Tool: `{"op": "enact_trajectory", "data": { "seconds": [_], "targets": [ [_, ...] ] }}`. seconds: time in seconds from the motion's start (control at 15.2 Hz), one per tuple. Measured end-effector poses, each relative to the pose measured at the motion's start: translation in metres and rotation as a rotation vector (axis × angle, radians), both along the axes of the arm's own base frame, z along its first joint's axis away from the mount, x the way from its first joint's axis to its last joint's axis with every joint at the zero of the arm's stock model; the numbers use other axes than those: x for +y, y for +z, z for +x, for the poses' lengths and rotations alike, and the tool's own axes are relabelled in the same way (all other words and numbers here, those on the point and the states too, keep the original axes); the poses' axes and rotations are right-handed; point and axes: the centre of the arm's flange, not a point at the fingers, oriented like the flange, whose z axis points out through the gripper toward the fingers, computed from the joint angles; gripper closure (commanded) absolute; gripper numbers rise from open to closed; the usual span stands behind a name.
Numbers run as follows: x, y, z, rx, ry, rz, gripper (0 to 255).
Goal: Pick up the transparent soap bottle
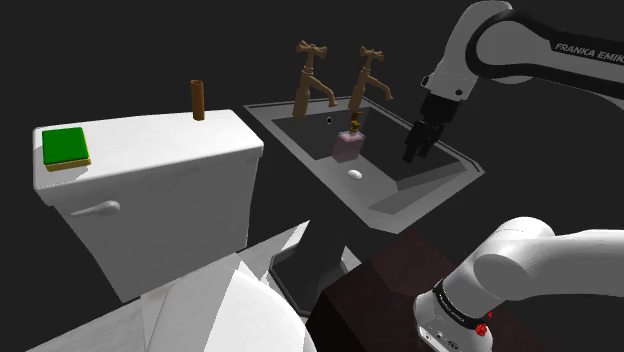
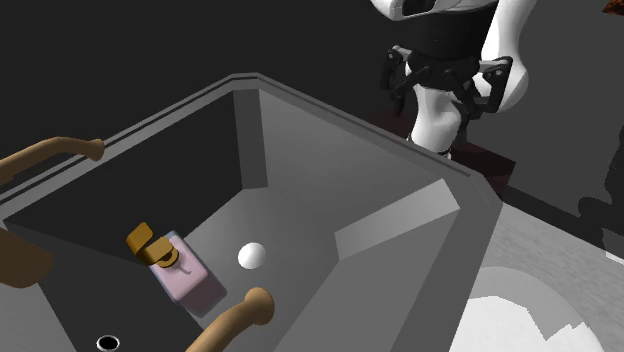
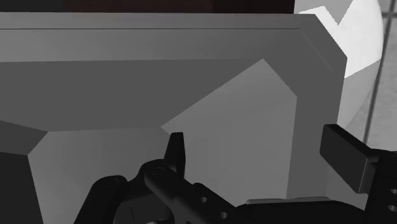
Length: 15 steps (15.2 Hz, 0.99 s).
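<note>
The pincer (image 1: 414, 152) hangs above the sink (image 1: 400, 205), near its rim on the shoulder view's right. Its fingers are spread and nothing lies between them. The soap bottle (image 1: 349, 143), pinkish with a brass-coloured pump, sits at the back of the basin beneath two brass taps (image 1: 313, 75), well apart from the pincer. A white round drain (image 1: 354, 174) lies near it on the basin floor. In the second exterior view a tap spout (image 2: 235, 315) crosses in front of the bottle's lower end. Whether the bottle stands upright or leans is hard to make out. Both taps are cut off at that view's edges, as is the arm at the top.
</note>
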Motion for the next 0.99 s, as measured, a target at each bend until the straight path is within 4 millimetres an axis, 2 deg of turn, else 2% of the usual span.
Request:
{"op": "enact_trajectory", "data": {
  "seconds": [0.2,0.99],
  "targets": [
    [-0.009,-0.004,0.010,-0.011,-0.003,0.005,0],
    [-0.097,-0.052,0.118,-0.126,-0.029,0.055,0]
  ]
}}
